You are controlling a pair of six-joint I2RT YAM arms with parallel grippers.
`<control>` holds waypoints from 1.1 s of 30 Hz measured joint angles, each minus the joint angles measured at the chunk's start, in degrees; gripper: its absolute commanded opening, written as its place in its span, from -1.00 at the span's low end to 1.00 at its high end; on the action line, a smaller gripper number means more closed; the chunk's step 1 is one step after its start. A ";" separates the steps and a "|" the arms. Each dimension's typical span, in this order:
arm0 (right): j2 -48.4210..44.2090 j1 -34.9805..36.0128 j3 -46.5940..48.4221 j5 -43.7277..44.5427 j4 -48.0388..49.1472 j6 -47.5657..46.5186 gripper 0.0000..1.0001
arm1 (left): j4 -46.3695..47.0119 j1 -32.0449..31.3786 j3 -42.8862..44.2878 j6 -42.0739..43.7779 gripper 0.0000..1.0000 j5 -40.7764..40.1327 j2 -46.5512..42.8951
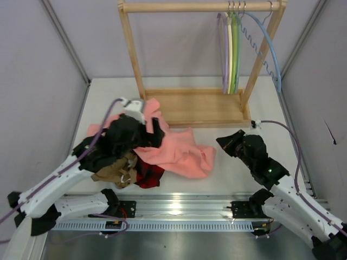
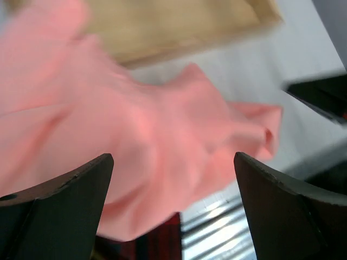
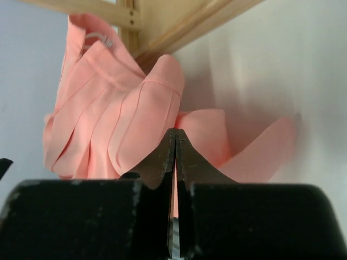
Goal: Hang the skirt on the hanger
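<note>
The skirt (image 1: pixel 181 154) is a salmon-pink folded cloth lying on the table in front of the rack, partly over a pile of clothes. It fills the left wrist view (image 2: pixel 135 119) and shows in the right wrist view (image 3: pixel 119 114). My left gripper (image 1: pixel 156 131) hovers over the skirt's left part, jaws wide open (image 2: pixel 173 162) and holding nothing. My right gripper (image 1: pixel 222 142) is shut and empty (image 3: pixel 175 134), just right of the skirt's right edge, apart from it. The lilac hanger (image 1: pixel 223 49) hangs on the rack's top bar at the back right.
A red-and-black plaid garment (image 1: pixel 150 176) and a tan-brown garment (image 1: pixel 116 170) lie under the skirt's left end. Cream, green and light blue (image 1: pixel 274 54) hangers hang beside the lilac one. The wooden rack's base (image 1: pixel 195 108) sits right behind the skirt.
</note>
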 measured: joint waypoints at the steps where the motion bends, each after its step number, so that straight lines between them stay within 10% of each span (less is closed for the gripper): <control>1: -1.51 -1.73 0.04 -0.07 -1.38 -0.98 -1.00 | -1.36 3.50 0.00 -0.48 0.99 -0.26 -1.64; 12: -11.13 -14.21 5.25 -1.97 -14.36 -9.31 -0.96 | -4.90 54.71 -5.40 -1.62 0.99 5.81 -3.19; 16: -9.42 -14.36 6.12 -12.63 -9.35 -13.92 0.33 | -2.23 66.75 -8.39 -1.66 0.99 10.78 -0.42; 20: -0.26 -4.44 6.03 -17.97 -1.64 -18.91 0.75 | 1.64 78.88 -12.96 -1.66 0.99 19.21 1.33; 25: 14.97 16.98 10.38 -10.05 1.88 -25.24 0.86 | 5.07 86.58 -14.80 -1.33 0.99 24.85 3.72; 33: 43.60 22.18 36.63 3.19 7.87 -21.97 0.97 | 10.27 87.71 -22.29 -2.27 0.99 26.47 4.98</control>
